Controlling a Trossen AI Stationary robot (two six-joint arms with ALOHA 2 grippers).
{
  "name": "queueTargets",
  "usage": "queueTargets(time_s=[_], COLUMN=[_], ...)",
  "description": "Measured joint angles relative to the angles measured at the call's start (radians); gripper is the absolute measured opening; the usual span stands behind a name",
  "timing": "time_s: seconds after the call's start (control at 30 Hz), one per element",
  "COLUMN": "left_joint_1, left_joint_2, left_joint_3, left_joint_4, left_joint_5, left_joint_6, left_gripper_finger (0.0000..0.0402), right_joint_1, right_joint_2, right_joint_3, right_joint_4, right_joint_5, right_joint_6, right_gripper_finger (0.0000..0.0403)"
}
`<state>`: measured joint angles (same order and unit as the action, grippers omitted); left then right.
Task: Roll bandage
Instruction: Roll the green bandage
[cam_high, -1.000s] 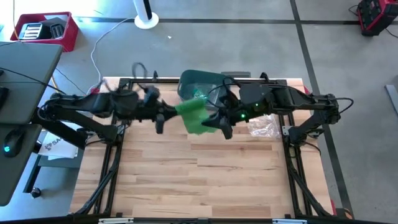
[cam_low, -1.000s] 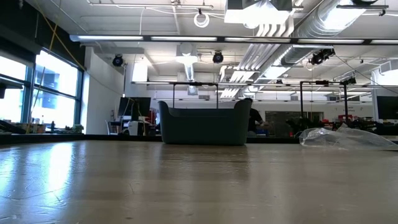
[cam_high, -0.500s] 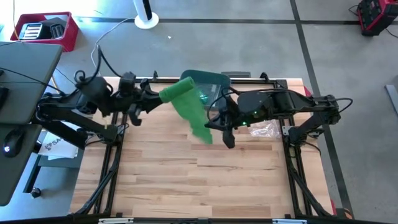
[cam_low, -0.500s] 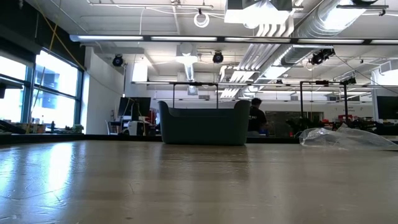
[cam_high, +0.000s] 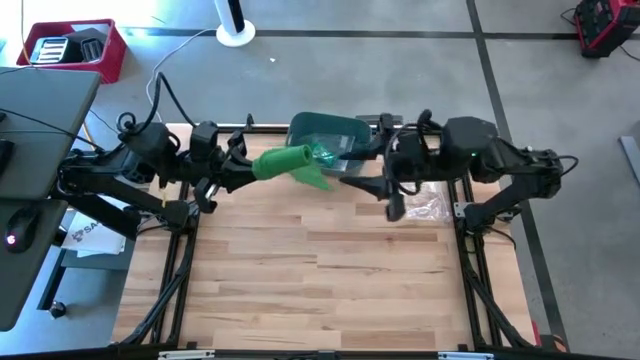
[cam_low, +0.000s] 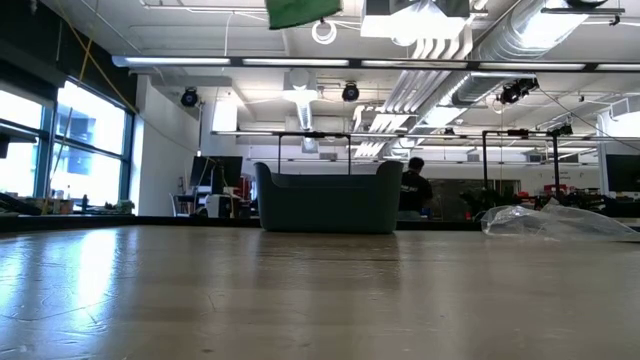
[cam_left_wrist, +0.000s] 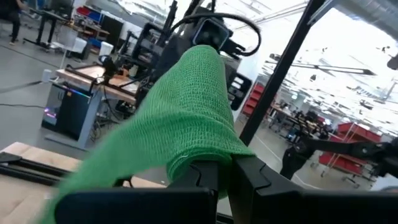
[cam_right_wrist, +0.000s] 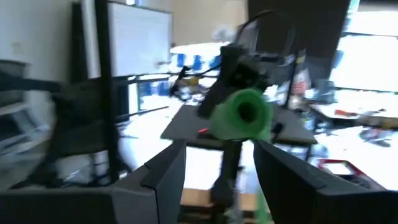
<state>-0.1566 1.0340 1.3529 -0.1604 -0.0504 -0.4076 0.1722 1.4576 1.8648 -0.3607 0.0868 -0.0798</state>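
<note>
Left gripper (cam_high: 243, 166) is held high above the far part of the wooden table (cam_high: 320, 290), its two dark fingers (cam_left_wrist: 205, 177) pinched closed on one end of a green bandage (cam_high: 285, 161). In the left wrist view the bandage (cam_left_wrist: 186, 130) is a woven mesh tube, mostly rolled, standing out past the fingers. A loose tail (cam_high: 316, 180) hangs off the roll toward the table, and in the low view only a scrap of green (cam_low: 303, 10) shows at the upper edge, so the roll is well clear of the surface.

Right gripper (cam_high: 388, 186) sits near the roll's free end but apart from it, fingers spread wide and holding nothing. Its wrist view looks down the hollow end of the bandage (cam_right_wrist: 244, 115) between the open fingers.

Behind the bandage lie a dark green bin (cam_high: 335, 132) and a crumpled clear plastic bag (cam_high: 425, 203).

Likely risks, as a judgement: the loose tail is held by nothing, so turning the roll could let it slacken and unwind instead of tightening. The soft mesh could also slip from the left gripper's pinch, or be crushed out of round. If the right gripper closes off-centre it may miss the tail or knock the roll loose.
</note>
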Motion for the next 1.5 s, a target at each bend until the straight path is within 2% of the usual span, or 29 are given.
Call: queueTargets(time_s=[0.13,0.43,0.57,0.97,1.27,1.5], left_joint_1=[0.0,0.0,0.0,0.0,0.0,0.0], left_joint_2=[0.003,0.038,0.059,0.062,0.062,0.066], left_joint_3=[0.001,0.001,0.001,0.001,0.001,0.001], left_joint_4=[-0.002,-0.135,-0.136,-0.132,-0.139,-0.134], left_joint_5=[-0.004,-0.073,-0.083,-0.086,-0.078,-0.029], left_joint_6=[-0.01,-0.038,-0.045,-0.052,-0.052,-0.053], left_gripper_finger=[0.0005,0.0005,0.0005,0.0005,0.0005,0.0005], right_joint_1=[-0.002,-0.004,-0.009,0.023,0.032,0.023], right_joint_2=[0.034,0.091,0.087,0.073,0.104,0.117], right_joint_3=[0.0,-0.001,-0.001,-0.001,-0.001,-0.001], right_joint_4=[0.048,0.033,-0.039,-0.143,-0.105,-0.091], right_joint_5=[0.074,0.071,0.087,0.239,0.18,0.137], right_joint_6=[-0.052,-0.102,-0.039,0.105,0.125,0.125], right_gripper_finger=[0.0183,0.0183,0.0183,0.0183,0.0183,0.018])
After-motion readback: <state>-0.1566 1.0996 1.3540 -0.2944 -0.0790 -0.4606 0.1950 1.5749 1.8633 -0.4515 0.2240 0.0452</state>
